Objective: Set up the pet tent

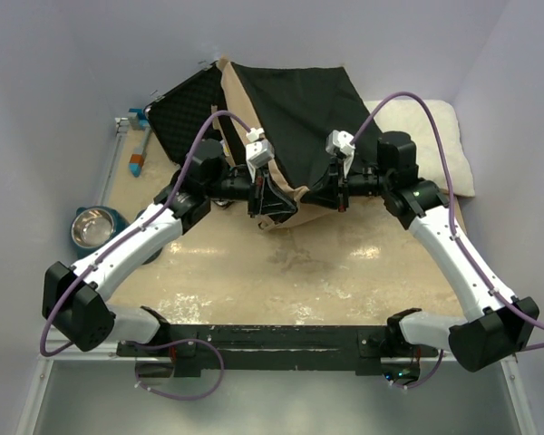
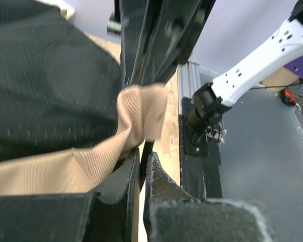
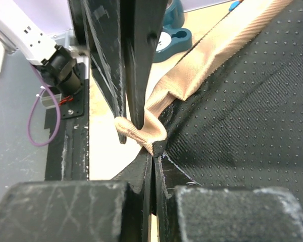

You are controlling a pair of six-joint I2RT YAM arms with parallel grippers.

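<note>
The pet tent (image 1: 299, 118) lies slack toward 12 o'clock on the table (image 1: 254, 281), black floor panel up. Its long axis runs from 11 to 5 o'clock, and the near tan corner points to 6. The left gripper (image 2: 141, 159) and right gripper (image 3: 152, 151) each pinch its tan hem, jaws closed.

Seen from above, the tent (image 1: 299, 109) hides most of the case (image 1: 177, 113) at 11 o'clock, leaving only its left part showing. It also covers the pillow's (image 1: 431, 136) left edge at 1 o'clock. The tips of the left gripper (image 1: 272, 204) and right gripper (image 1: 331, 192) show against the tan hem. A blue thing (image 1: 139, 145) at 10 o'clock is too small to name.

In the left wrist view the tent runs off at 9 and 12 o'clock. The nearly closed fingers (image 2: 123, 176) pinch cloth. In the right wrist view the pinched hem's end is hidden between the fingertips (image 3: 141, 174).
</note>
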